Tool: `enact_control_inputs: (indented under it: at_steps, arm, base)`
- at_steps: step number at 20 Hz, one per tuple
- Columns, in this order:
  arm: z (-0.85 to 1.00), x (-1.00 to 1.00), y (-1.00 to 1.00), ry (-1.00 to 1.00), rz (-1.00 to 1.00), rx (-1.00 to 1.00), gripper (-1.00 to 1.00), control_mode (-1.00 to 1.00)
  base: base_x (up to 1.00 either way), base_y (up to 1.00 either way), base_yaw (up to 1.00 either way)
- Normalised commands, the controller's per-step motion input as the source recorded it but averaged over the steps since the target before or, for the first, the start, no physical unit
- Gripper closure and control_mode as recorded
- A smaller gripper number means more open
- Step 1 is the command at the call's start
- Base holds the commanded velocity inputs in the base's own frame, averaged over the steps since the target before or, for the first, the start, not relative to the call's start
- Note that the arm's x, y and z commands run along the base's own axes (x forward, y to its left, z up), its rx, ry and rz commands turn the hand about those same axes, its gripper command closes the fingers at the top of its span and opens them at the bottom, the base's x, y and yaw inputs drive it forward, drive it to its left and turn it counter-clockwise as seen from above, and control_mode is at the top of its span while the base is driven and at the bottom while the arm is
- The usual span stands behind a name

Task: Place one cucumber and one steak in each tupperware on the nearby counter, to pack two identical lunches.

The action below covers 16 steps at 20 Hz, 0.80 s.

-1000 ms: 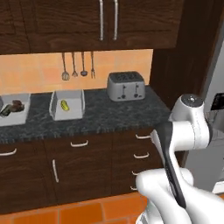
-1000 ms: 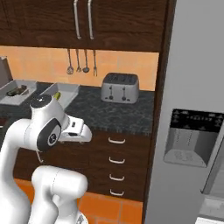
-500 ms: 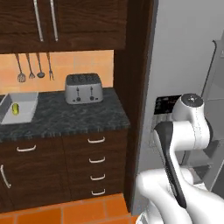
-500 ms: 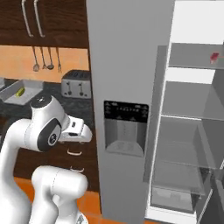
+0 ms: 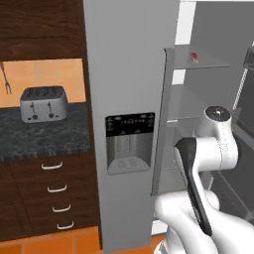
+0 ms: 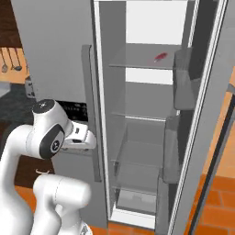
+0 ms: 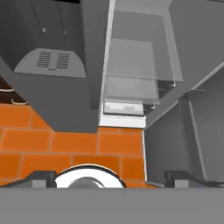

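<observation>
A flat red-pink steak (image 5: 194,57) lies on the top glass shelf of the open fridge, also seen as the steak (image 6: 160,57) in the right base view. The black-grey counter (image 5: 44,135) ends at the fridge's left side. An edge of one tupperware tray shows at the far left of the right base view; the other tray and the cucumbers are out of view. My gripper (image 7: 113,179) hangs low in front of the fridge, looking down at the floor and the lower shelves. It is open, its fingertips (image 7: 43,178) far apart with nothing between them.
A silver toaster (image 5: 43,103) stands on the counter. The closed fridge door carries a dispenser panel (image 5: 130,141). The open right door (image 6: 202,137) holds grey bins. Lower glass shelves (image 6: 142,158) and a bottom drawer (image 6: 135,199) are bare. Orange tiles (image 7: 65,144) cover the floor.
The base has driven right, so both base views slid from the counter with the trays to the open fridge. The arm keeps the same folded pose.
</observation>
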Motion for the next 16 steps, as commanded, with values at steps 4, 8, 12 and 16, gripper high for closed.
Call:
enact_control_inputs:
  at_steps: [4, 8, 12, 16]
  arm:
    - [0.0, 0.0, 0.0, 0.0, 0.0, 0.0, -1.0, 1.0]
    - [0.0, 0.0, 0.0, 0.0, 0.0, 0.0, -1.0, 1.0]
    - [0.0, 0.0, 0.0, 0.0, 0.0, 0.0, -1.0, 1.0]
    - [0.0, 0.0, 0.0, 0.0, 0.0, 0.0, -1.0, 1.0]
  base:
    - [0.37, -0.68, 0.0]
    - [0.54, -0.28, -0.02]
    - [0.41, -0.4, -0.06]
    - [0.32, -0.41, -0.07]
